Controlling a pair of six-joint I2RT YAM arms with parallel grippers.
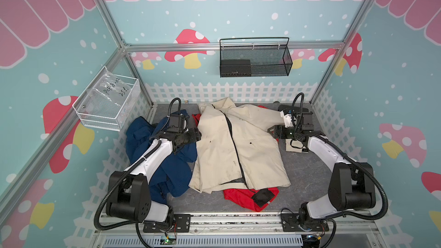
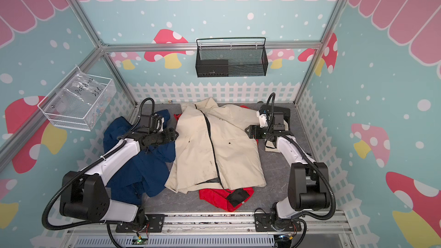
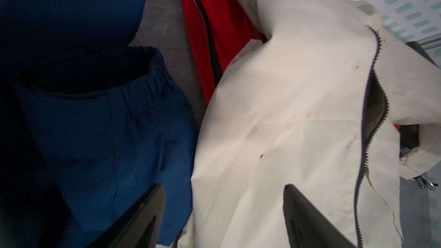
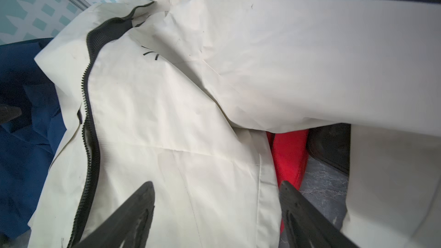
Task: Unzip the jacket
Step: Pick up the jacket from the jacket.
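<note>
On the grey table (image 1: 305, 182), between the two arms, the cream jacket (image 1: 257, 158) is lying front up, with its collar toward the back wall and its hem toward the arm bases. Its cloth is looking creased and is carrying small dark smudges. The dark zipper (image 1: 236, 150) is curving from collar to hem. Black mesh lining is showing near the hem. In the left wrist view the two rows of teeth are standing apart, with dark lining between them. One sleeve is stretching out toward the robot's right.

The left gripper (image 1: 200, 134) is hanging at the jacket's left edge, jaws spread and gripping nothing. In its wrist view one finger (image 3: 148, 213) is sitting over a blue garment (image 1: 174, 175) and the other over cream cloth, with the zipper lying further in beyond them. The right gripper (image 1: 270, 130) is pointing in from the opposite side, by the sleeve. Its jaws are likewise wide and empty, well apart from the zipper.

A red garment (image 1: 236, 199) is lying mostly buried beneath the jacket and is peeking out at the hem and both sides. The sleeve's end is passing under the right arm. I am not making out the zipper's slider anywhere, nor whether either gripper's fingertips are touching the cloth.
</note>
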